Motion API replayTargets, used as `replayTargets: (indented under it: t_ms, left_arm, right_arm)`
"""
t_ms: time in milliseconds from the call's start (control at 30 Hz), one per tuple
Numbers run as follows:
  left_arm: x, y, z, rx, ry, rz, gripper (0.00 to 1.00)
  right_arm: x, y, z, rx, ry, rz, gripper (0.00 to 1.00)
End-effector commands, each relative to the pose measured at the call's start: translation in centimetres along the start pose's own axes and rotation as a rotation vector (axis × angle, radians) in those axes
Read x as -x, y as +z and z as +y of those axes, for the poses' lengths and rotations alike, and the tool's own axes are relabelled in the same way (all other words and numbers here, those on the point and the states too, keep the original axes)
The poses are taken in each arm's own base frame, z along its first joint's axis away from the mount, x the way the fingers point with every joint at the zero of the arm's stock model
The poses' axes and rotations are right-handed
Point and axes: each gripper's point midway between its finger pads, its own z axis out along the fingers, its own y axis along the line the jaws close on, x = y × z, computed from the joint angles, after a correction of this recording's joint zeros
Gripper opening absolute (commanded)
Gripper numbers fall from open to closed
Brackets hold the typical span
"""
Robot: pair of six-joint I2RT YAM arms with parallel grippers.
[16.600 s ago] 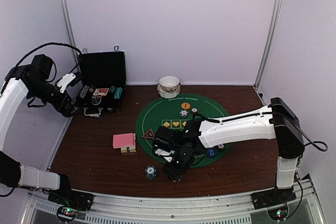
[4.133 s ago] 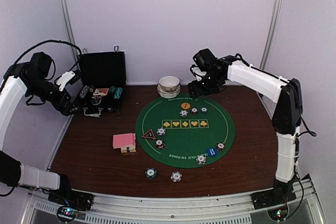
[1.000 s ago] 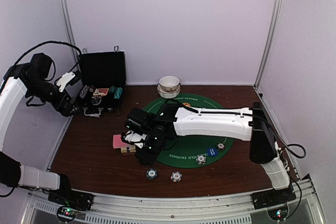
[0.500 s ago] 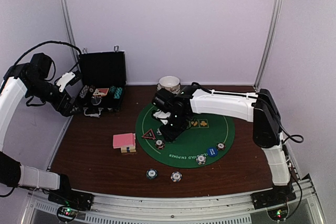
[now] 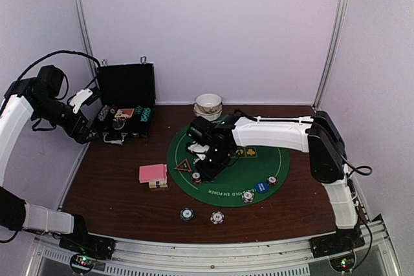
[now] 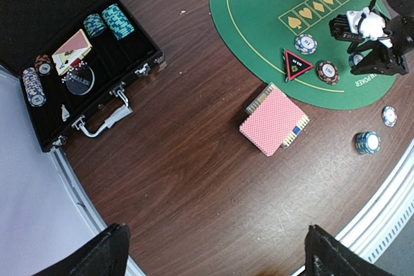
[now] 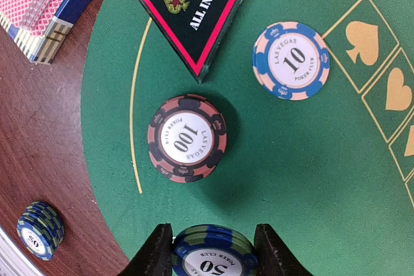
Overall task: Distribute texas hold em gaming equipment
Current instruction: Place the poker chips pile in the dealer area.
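Note:
My right gripper (image 7: pixel 213 250) is shut on a small stack of blue-and-green "50" poker chips (image 7: pixel 215 255), held just above the green mat (image 7: pixel 304 159). Ahead of it on the mat lie a brown "100" chip (image 7: pixel 187 147), a blue-and-white "10" chip (image 7: pixel 291 61) and the red-rimmed "ALL IN" triangle marker (image 7: pixel 194 17). From above, this gripper (image 5: pixel 205 167) hangs over the mat's left side. The pink-backed cards (image 5: pixel 152 173) sit on the wood left of the mat. High at the left, my left gripper (image 6: pixel 217 256) is open and empty.
An open black case (image 5: pixel 126 105) with chips and cards stands at the back left. White bowls (image 5: pixel 208 103) sit behind the mat. Two chip stacks (image 5: pixel 187 214) (image 5: pixel 216 217) rest on the wood near the front edge. A blue disc (image 5: pixel 261 187) lies on the mat's front right.
My right arm has swung from beside the card deck back over the mat's left side, and is still moving slowly. The left arm has not moved.

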Motion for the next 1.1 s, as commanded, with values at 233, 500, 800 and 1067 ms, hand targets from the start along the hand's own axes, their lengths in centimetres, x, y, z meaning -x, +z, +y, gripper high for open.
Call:
replayTargets:
  t_ms: [233, 500, 800, 1067]
  left_arm:
    - [0.4, -0.7, 0.3, 0.025, 0.020, -0.025, 0.98]
    - [0.3, -0.7, 0.2, 0.026, 0.021, -0.025, 0.98]
    - [0.3, -0.8, 0.1, 0.025, 0.021, -0.027, 0.98]
    - [0.4, -0.9, 0.1, 0.024, 0.020, -0.028, 0.98]
  right_arm:
    - [-1.0, 3.0, 2.4, 0.047, -0.005, 0.030, 0.15]
    - [-1.5, 3.9, 2.7, 0.041, -0.006, 0.049, 0.33]
    - [-0.5, 1.2, 2.1, 0.006, -0.024, 0.007, 0.68]
    - [-0.1, -3.7, 4.4, 0.004, -0.106, -0.054, 0.72]
